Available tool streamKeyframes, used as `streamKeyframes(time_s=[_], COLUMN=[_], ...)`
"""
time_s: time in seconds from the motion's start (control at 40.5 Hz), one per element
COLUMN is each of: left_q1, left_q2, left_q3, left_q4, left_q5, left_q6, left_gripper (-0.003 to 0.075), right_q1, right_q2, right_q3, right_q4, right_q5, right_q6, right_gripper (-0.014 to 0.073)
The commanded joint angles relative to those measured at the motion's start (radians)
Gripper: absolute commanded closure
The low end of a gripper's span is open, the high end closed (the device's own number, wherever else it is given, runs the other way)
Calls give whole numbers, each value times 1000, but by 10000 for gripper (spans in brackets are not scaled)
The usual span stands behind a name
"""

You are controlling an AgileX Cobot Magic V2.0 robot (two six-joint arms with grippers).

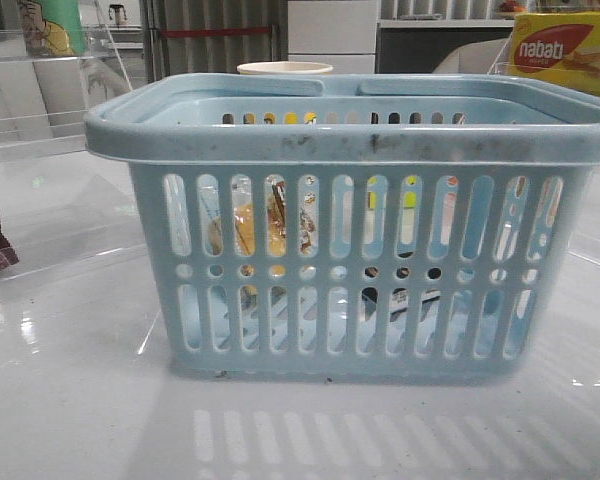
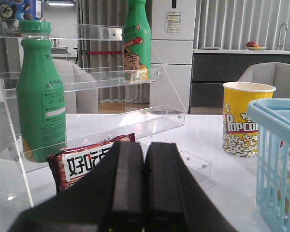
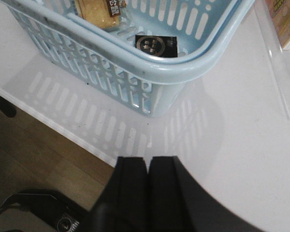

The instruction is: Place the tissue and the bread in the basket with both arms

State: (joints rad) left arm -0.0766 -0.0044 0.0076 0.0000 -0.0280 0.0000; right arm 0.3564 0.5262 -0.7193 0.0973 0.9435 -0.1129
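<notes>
The light-blue basket (image 1: 350,140) stands in the middle of the table in the front view. The bread (image 3: 97,11) in its clear wrapper lies inside it, also seen through the slots (image 1: 245,228). The black and white tissue packet (image 3: 157,45) lies on the basket floor beside the bread, and its dark shape shows behind the slots (image 1: 410,298). My left gripper (image 2: 144,147) is shut and empty, to the left of the basket (image 2: 276,159). My right gripper (image 3: 148,162) is shut and empty, near the table's front edge, outside the basket (image 3: 150,72).
A dark brown snack packet (image 2: 87,162) lies just beyond my left gripper, by a clear acrylic shelf (image 2: 92,77) holding green bottles (image 2: 40,92). A yellow popcorn cup (image 2: 244,118) stands behind the basket. A yellow-and-red nabati box (image 1: 570,50) sits at the back right.
</notes>
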Motion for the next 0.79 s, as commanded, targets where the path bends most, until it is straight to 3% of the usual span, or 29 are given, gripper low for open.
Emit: streamKeyframes(time_s=[0.0,0.198,0.371,0.642,0.766], left_q1=[-6,-6,-6,-6,-6], left_q2=[-17,-17,-17,-17,-17], left_q3=[5,5,5,5,5], left_q4=[0,0,0,0,0], left_q5=[-87,-87,-87,-87,-87], left_q6=[0,0,0,0,0], left_gripper=[628,628,628,628,628], right_q1=[-70,-292,-414,-417,-411], right_q2=[-59,-287,-457,-538,-556], right_q3=[29,278,511,740,743], right_q4=[-12,-23,-23,-14,-14], right_q5=[-147,-508,-755,-1004,-1017], right_q6=[-5,-5,-4,-3,-3], right_gripper=[536,536,536,536,536])
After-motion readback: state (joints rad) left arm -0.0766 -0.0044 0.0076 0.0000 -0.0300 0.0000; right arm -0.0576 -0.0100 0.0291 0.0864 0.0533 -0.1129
